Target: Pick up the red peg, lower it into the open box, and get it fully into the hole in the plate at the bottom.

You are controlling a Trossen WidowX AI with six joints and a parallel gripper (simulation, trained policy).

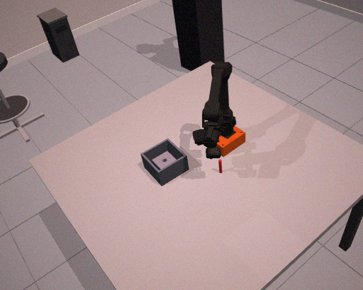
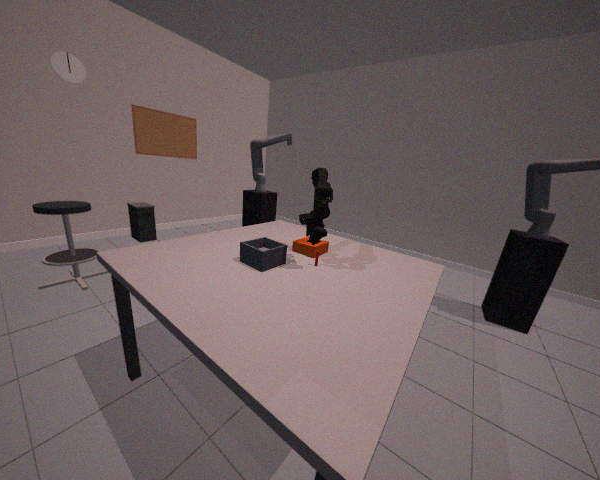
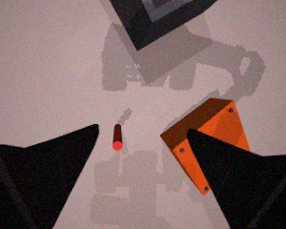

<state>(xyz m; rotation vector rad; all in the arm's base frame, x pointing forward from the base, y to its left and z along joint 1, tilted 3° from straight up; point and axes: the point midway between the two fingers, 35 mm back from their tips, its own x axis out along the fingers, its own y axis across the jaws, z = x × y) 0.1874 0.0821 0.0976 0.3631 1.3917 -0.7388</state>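
The red peg stands upright on the table, in front of the arm's orange base. The open dark grey box stands to the left of the peg in the top and exterior views. The plate at its bottom shows a dark hole, with nothing in it. My gripper is open and empty, above the table near the peg. In the wrist view the peg shows between the two fingertips, nearer the left one, and lower than them. The fingertips are hard to make out in the top and exterior views.
The orange base block stands close behind the peg, and in the wrist view the right finger overlaps it. The box walls rise above the table. Shadows of the arm lie around the peg.
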